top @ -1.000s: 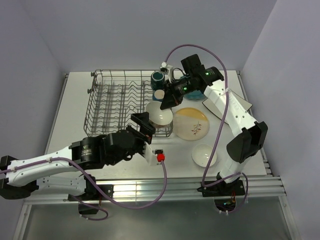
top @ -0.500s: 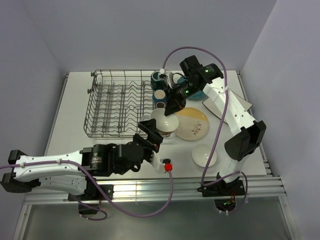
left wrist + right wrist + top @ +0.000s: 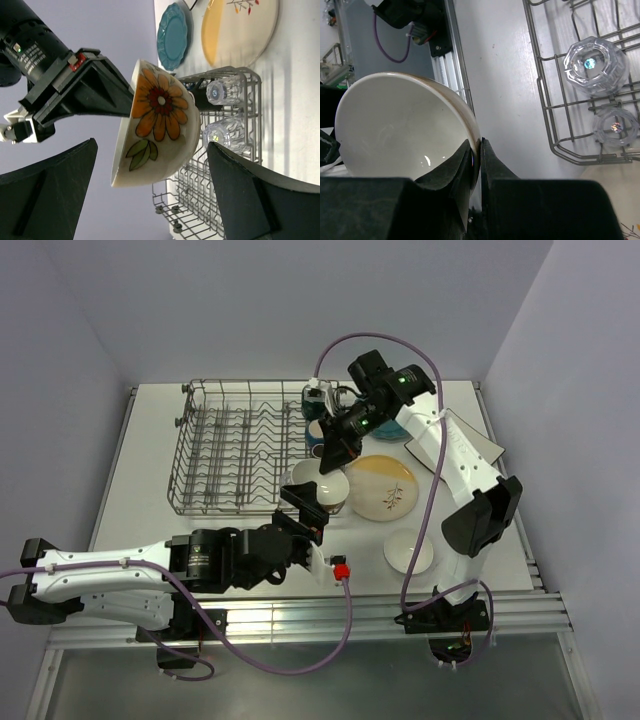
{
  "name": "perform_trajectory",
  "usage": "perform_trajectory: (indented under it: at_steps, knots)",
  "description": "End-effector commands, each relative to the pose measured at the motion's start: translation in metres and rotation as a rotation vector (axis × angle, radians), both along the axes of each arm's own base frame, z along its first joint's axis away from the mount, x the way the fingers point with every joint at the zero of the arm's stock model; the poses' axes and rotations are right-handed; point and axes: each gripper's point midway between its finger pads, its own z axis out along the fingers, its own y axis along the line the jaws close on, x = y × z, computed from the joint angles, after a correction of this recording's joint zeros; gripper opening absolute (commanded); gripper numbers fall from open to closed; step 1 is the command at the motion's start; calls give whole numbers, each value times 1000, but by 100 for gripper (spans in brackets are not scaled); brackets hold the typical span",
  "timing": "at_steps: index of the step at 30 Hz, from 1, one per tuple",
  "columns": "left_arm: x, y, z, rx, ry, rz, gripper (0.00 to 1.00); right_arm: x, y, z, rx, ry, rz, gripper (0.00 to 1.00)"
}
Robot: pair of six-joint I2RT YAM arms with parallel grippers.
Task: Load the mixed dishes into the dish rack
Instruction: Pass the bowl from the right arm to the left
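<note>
A bowl (image 3: 155, 125), white inside with an orange flower painted outside, hangs tilted above the front right corner of the dish rack (image 3: 240, 450). My right gripper (image 3: 480, 150) is shut on its rim, one finger inside and one outside. My left gripper (image 3: 152, 150) is open just in front of the bowl (image 3: 325, 485). Its wide fingers (image 3: 45, 190) stand on either side of the bowl without touching it. Two clear glasses (image 3: 597, 65) sit upside down in the rack's corner. A yellow-cream plate (image 3: 385, 488) and a second white bowl (image 3: 408, 550) lie on the table.
Two dark mugs (image 3: 318, 430) stand at the rack's right side. A teal plate (image 3: 172, 35) lies behind the yellow one. A white square plate (image 3: 470, 440) sits at the far right. Upright tines fill most of the rack.
My left arm swung right and forward until its open fingers flank the bowl. My right gripper carried the bowl slightly left and toward the front of the table.
</note>
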Motion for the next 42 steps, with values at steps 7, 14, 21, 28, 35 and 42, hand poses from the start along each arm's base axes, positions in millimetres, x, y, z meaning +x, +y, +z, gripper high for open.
perform_trajectory:
  at_steps: [7,14,21,28,35,42]
  knots:
    - [-4,-10,7,-68,95,-33,99,-38,12,19,48,138,69,0]
    - [2,2,-3,-19,116,-17,99,-43,9,17,50,144,76,0]
    - [8,9,-10,25,93,-9,99,-48,10,12,49,176,87,0]
    - [16,7,-11,47,75,-16,99,-67,15,5,39,219,131,0]
    - [14,4,-19,75,89,-33,99,-71,19,9,54,233,143,0]
    - [15,3,-24,93,85,-35,99,-77,22,12,68,262,157,0]
